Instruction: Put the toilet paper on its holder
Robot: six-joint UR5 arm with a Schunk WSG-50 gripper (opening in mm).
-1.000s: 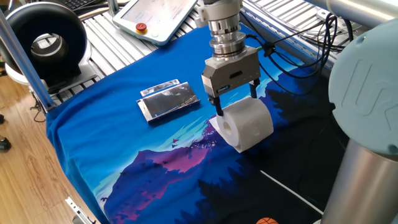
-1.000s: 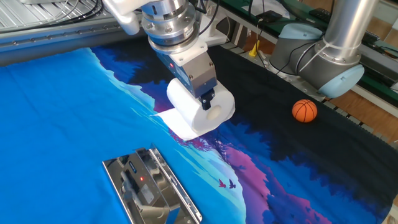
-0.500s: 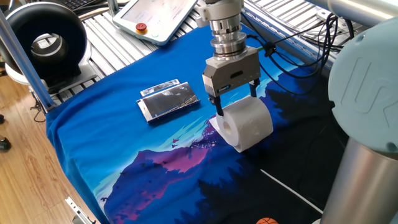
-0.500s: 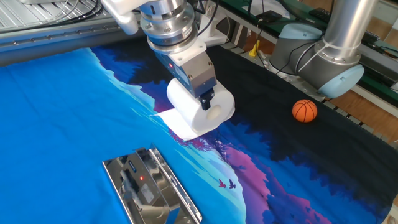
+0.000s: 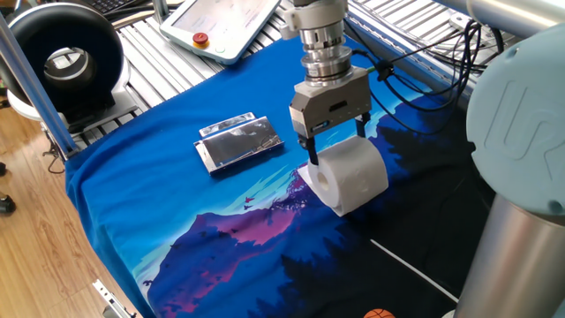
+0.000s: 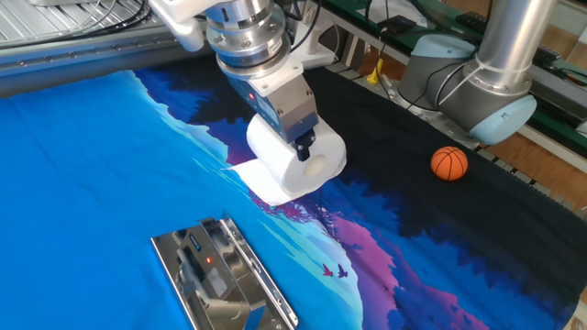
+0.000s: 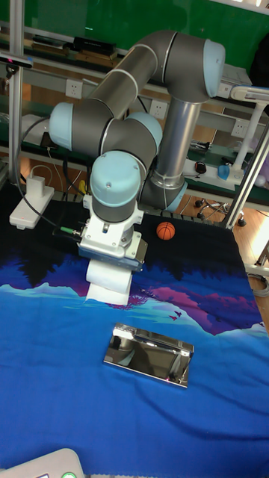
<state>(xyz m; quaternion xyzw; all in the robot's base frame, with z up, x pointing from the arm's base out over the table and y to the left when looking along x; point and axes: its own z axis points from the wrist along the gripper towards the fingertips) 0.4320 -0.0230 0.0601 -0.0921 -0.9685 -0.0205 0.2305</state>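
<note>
The toilet paper [image 5: 357, 181] is a fat white roll lying on its side on the blue printed cloth, with a loose sheet trailing under it. My gripper [image 5: 335, 147] stands at a slant over the roll. One finger is at each end of it, and the jaws look closed against the roll. The other fixed view shows one fingertip [image 6: 305, 147] just above the roll's [image 6: 298, 179] hollow centre. The holder [image 5: 238, 141] is a flat shiny chrome rectangle lying on the cloth to the left of the roll, apart from it. It lies in front of the roll [image 7: 107, 284] in the tall view, where the holder [image 7: 149, 352] reflects the room.
A white pendant [image 5: 221, 22] with a red button lies at the cloth's far edge. A black round device [image 5: 66, 62] stands at the far left corner. An orange ball [image 6: 449, 163] rests on the dark cloth near the robot base [image 6: 477, 87]. Cables run behind the arm.
Almost nothing differs. The gripper has shifted a few pixels to the right, while the roll and the holder stay where they were.
</note>
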